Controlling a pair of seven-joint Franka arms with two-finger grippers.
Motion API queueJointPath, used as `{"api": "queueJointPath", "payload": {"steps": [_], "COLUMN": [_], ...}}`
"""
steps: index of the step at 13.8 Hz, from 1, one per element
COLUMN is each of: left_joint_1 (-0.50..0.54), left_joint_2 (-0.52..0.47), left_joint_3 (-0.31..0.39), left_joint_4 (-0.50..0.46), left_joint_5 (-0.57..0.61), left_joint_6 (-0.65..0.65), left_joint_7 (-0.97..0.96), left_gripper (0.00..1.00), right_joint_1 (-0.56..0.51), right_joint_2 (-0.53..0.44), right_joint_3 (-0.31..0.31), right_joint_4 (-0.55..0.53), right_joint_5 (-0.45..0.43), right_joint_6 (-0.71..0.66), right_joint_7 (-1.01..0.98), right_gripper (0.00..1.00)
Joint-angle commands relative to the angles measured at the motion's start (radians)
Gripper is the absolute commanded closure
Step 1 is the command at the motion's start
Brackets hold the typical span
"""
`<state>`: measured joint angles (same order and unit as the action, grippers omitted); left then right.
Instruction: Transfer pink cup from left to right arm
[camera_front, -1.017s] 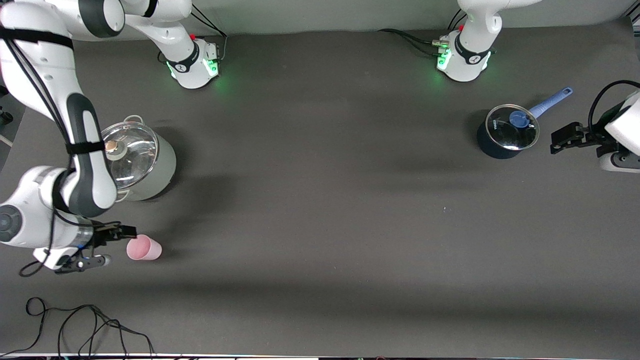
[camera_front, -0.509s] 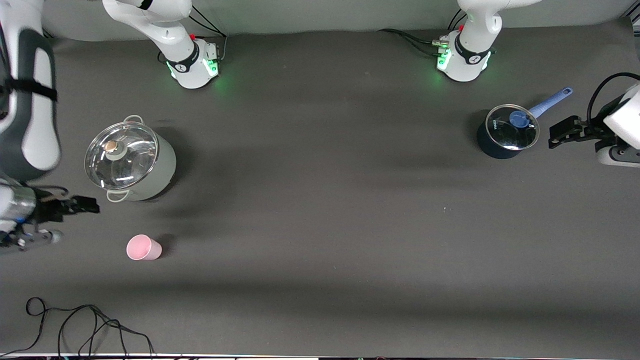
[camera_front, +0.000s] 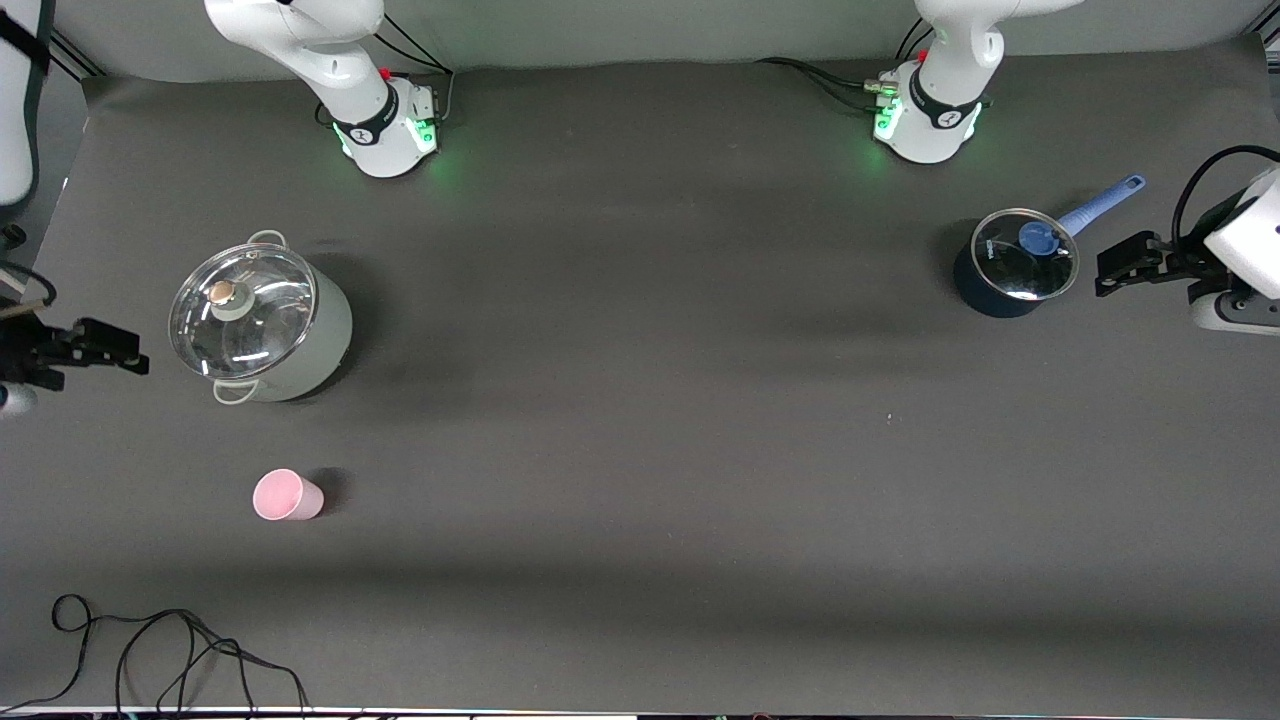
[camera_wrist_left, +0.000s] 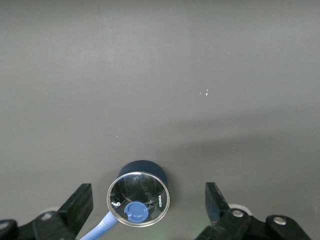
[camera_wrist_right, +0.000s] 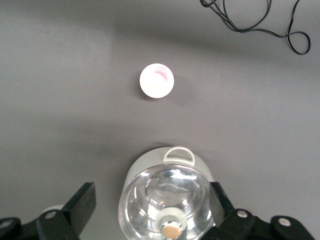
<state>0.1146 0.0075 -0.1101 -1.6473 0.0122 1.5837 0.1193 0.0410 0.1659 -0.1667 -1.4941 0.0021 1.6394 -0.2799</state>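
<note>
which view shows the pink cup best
The right wrist view: it looks straight down into the upright pink cup, unobstructed, beside the lidded pot. The front view shows the cup smaller, standing free. The left wrist view doesn't show it.

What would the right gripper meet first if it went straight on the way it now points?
Probably the lidded grey pot. The right gripper, open at the right arm's end of the table, points toward it, and the right wrist view shows the pot between its fingers. Height is unclear, so it might pass above. The pink cup stands off that line.
</note>
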Motion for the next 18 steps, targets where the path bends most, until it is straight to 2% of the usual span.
{"api": "queueJointPath", "payload": {"steps": [1, 2, 3, 5, 6, 8, 9, 11, 12, 18], "left_joint_1": [-0.001, -0.016, -0.056, -0.157, -0.168, -0.167, -0.171, -0.173, -0.173, -0.171], "left_joint_2": [0.005, 0.005, 0.006, 0.006, 0.006, 0.006, 0.008, 0.020, 0.034, 0.037], "left_joint_3": [0.006, 0.009, 0.044, 0.159, 0.176, 0.175, 0.175, 0.173, 0.173, 0.162], "left_joint_4": [0.015, 0.015, 0.017, 0.017, 0.017, 0.018, 0.020, 0.038, 0.056, 0.063], "left_joint_5": [-0.014, -0.011, -0.011, -0.011, -0.011, -0.014, -0.014, -0.014, -0.014, -0.014], "left_joint_6": [-0.016, -0.016, -0.016, -0.014, -0.013, -0.010, -0.005, -0.001, -0.007, -0.018], "left_joint_7": [0.005, 0.003, 0.003, 0.005, 0.005, 0.005, 0.003, 0.003, 0.002, 0.005], "left_gripper": [0.00, 0.00, 0.00, 0.00, 0.00, 0.00, 0.00, 0.00, 0.00, 0.00], "right_joint_1": [0.026, 0.043, 0.046, 0.053, 0.051, 0.034, 0.002, -0.094, -0.114, -0.104], "right_joint_2": [-0.121, -0.143, -0.160, -0.172, -0.171, -0.166, -0.161, -0.160, -0.158, -0.167], "right_joint_3": [0.000, -0.002, -0.002, 0.000, 0.001, 0.010, 0.036, 0.129, 0.153, 0.161], "right_joint_4": [-0.147, -0.182, -0.207, -0.215, -0.207, -0.192, -0.177, -0.158, -0.150, -0.138], "right_joint_5": [-0.007, -0.007, -0.008, -0.010, -0.010, -0.010, -0.008, -0.011, -0.011, -0.016], "right_joint_6": [0.028, 0.052, 0.072, 0.082, 0.080, 0.080, 0.080, 0.080, 0.080, 0.074], "right_joint_7": [0.054, 0.077, 0.115, 0.137, 0.146, 0.156, 0.156, 0.156, 0.157, 0.274], "right_gripper": [0.00, 0.00, 0.00, 0.00, 0.00, 0.00, 0.00, 0.00, 0.00, 0.00]}}
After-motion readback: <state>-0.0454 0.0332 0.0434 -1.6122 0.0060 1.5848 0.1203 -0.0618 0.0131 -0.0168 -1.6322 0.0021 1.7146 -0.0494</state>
